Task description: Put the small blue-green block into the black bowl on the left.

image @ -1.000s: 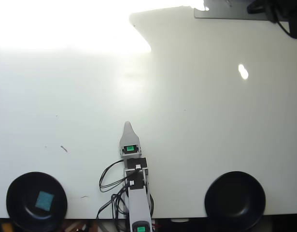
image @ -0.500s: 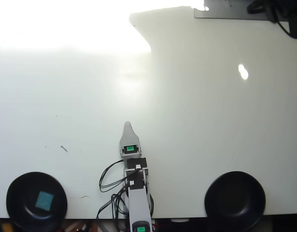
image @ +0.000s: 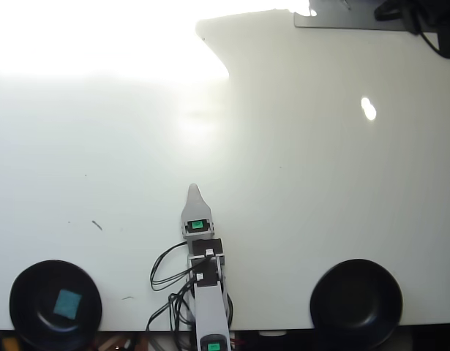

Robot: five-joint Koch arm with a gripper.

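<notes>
Overhead view shows a big white table (image: 320, 190) that fills almost the whole picture, with a very bright glare washing out the upper left. Next in size is the thin grey robot arm (image: 208, 292), which comes up from the bottom middle with black wires looping beside it. Two round shiny black bowls sit at the bottom edge. The black bowl on the left (image: 27, 292) is in the lower left corner, and its twin black bowl (image: 356, 301) is in the lower right, well apart from it. The arm sits between them and touches neither.

The pointed grey gripper (image: 193, 191) aims up the picture over bare table. Only one tip shows from above, so I cannot tell if its jaws are apart or together. It holds nothing that I can see.

The smallest thing is the small flat blue-green square block (image: 66, 303). It lies inside the left bowl, near the middle of it. So the job looks done.

What could go wrong now? If the arm swings toward the lower left, it could bump the bowl, slide it off the table edge, or tip the block out.
</notes>
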